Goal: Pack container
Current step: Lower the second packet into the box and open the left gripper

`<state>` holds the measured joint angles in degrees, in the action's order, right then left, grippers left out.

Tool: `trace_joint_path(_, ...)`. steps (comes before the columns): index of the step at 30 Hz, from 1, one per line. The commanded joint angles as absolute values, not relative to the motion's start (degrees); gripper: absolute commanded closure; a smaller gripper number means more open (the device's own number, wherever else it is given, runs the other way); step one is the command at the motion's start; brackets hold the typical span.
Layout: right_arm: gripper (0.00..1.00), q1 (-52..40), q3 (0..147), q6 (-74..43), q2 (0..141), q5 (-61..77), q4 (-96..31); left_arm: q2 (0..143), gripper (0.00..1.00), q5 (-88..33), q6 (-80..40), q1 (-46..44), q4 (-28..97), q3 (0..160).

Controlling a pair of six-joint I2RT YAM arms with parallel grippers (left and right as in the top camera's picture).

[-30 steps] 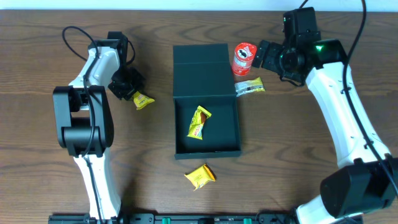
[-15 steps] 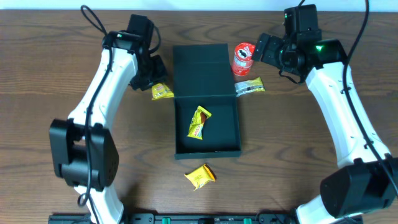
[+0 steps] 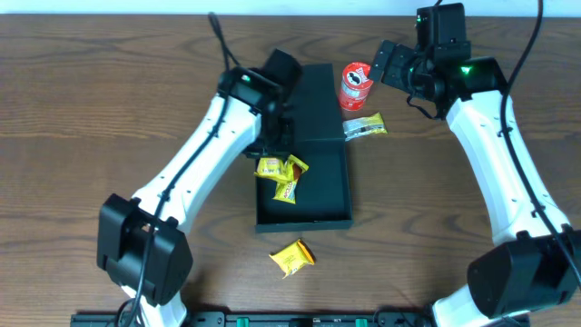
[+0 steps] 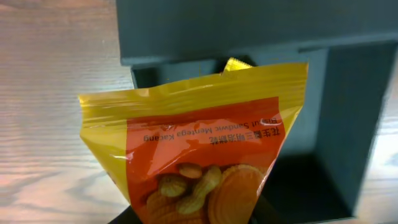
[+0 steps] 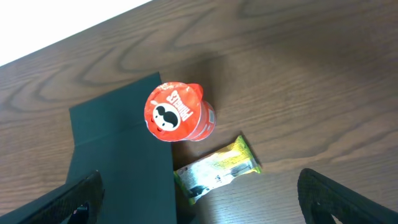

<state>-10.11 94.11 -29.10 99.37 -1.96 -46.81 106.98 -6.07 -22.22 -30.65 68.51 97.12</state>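
Progress: my left gripper (image 3: 272,154), clamped on the shiny yellow snack packet (image 3: 268,167), has just swung over the open dark teal-green box (image 3: 329,193) mid-table, ready to drop, while my right gripper (image 3: 388,71) waits, fingers apart.

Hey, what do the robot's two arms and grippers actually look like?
The left arm and right arm are smooth white tubular links between chunky black joints, on black bases. A thin black cable loops from each wrist. A small green light glows near the right wrist. The left gripper and right gripper are black.
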Motion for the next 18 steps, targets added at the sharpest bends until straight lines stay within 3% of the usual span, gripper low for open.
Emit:
trace_joint_path(1, 0.01, -10.90, 93.91, -29.28, 99.77, -3.05, -46.70, 106.43, 0.70, -1.48, -20.97, -31.33, 68.47, 96.47)
trace_joint_path(18, 0.01, -10.92, 93.91, -29.28, 99.77, -3.03, -48.05, 106.61, 0.68, -9.04, -26.00, -31.53, 54.17, 77.93)
